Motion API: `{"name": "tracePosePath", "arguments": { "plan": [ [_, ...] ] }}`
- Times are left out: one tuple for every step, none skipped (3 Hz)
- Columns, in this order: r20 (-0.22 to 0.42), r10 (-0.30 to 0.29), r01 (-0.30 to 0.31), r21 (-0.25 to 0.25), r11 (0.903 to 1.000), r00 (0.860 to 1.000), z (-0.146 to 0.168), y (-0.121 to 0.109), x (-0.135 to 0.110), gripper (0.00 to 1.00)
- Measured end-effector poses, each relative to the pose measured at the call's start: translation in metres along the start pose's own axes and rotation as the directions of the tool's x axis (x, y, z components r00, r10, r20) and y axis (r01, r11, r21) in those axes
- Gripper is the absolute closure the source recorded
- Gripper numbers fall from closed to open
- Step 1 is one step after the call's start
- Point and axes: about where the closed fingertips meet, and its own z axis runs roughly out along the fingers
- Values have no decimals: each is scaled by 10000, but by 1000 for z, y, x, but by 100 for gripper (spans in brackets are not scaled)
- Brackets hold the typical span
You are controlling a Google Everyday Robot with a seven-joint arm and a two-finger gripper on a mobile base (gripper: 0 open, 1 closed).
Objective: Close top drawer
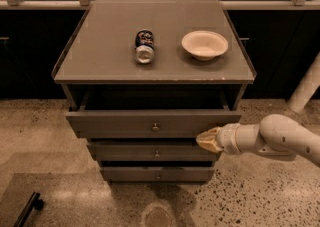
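Flooring [260, 201] of speckled stone spreads across the lower half of the view, with a pale patch in front of the furniture. On it stands a grey table [100, 56] with a flat top and three drawers stacked below.

The top drawer [115, 123] is the widest and tallest of the three. It is pulled partway out. Its front panel stands forward of the frame, and a dark gap shows between the panel and the table's top edge. The inside of the drawer is in shadow.

The white robot arm [280, 136] reaches in from the right edge, level with the drawer fronts. Below the top drawer, the middle drawer [125, 152] and the bottom drawer [130, 173] are narrower, each stepping back a little.

A cream bowl [204, 44] sits upright on the right part of the table. A drink can [144, 47] lies on its side left of the bowl, well apart from it, with one round end facing the camera.

The gripper [207, 139] is at the lower right corner of the top drawer's front panel, overlapping the right end of the middle drawer. Its tan fingers are pressed together into one tapered wedge pointing left.

A small round metal knob [155, 127] marks the centre of the top drawer's panel.
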Motion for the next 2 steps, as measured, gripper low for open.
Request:
{"name": "tracePosePath", "arguments": {
  "plan": [
    [-133,-459,463,297,9985,9989,25,-24,-20,100],
    [-159,-543,548,352,9979,9984,29,-26,-23,100]
  ]
}}
